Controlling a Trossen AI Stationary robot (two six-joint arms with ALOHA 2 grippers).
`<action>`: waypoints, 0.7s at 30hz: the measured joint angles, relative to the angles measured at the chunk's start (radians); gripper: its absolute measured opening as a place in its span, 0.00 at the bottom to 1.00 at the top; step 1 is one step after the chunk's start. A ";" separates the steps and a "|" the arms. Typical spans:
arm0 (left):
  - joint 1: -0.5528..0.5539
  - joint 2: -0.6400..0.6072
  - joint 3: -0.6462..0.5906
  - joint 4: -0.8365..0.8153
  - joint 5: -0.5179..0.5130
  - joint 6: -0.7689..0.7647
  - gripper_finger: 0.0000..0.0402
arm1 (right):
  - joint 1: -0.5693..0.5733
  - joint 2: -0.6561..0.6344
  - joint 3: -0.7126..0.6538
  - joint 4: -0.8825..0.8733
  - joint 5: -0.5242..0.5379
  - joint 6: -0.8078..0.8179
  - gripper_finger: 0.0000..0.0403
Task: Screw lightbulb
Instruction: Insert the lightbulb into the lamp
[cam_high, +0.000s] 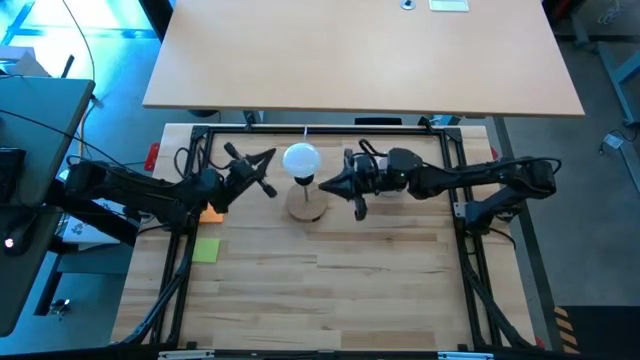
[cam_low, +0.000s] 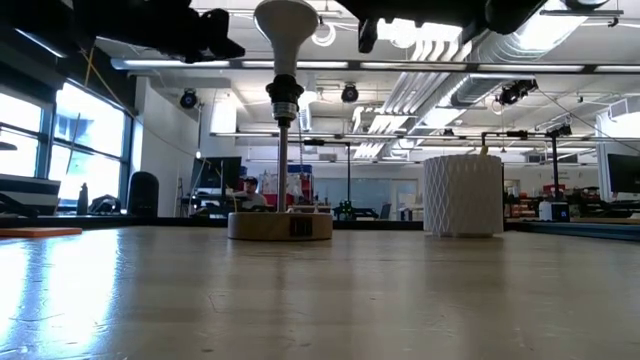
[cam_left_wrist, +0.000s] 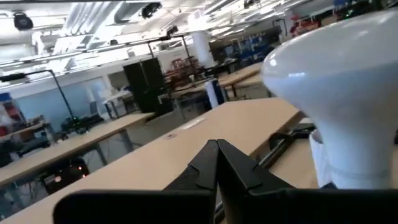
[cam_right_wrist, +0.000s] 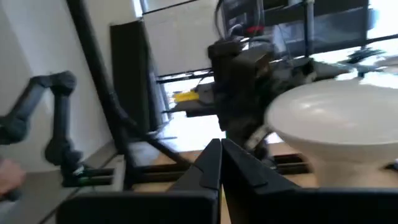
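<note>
Now lightbulb (cam_high: 301, 158) sits atop post, both hands closed beside it

Lightbulb (cam_low: 285, 25) sat upright on the black-topped post (cam_low: 283, 150), neck down in the socket. Post rose from round wooden base (cam_low: 280, 225) on the table (cam_low: 320, 300). White perforated cup (cam_low: 462, 195) stood well apart. Arms dark overhead.

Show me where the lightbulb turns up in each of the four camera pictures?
High view: the lightbulb sits centre, between both tools.
Low view: upper centre, atop the post of the wooden base.
Left wrist view: large, at the right.
Right wrist view: right side.
Shared landmark: the base under it.
</note>
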 joint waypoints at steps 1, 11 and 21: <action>-0.014 -0.011 0.000 0.002 0.008 0.003 0.00 | 0.000 -0.013 0.000 -0.010 0.055 -0.001 0.00; -0.125 -0.064 0.001 0.061 0.281 0.006 0.00 | -0.058 -0.044 0.000 -0.026 0.387 0.043 0.00; -0.006 0.003 0.003 0.063 0.193 -0.070 0.00 | -0.041 0.024 0.046 -0.035 0.033 0.079 0.00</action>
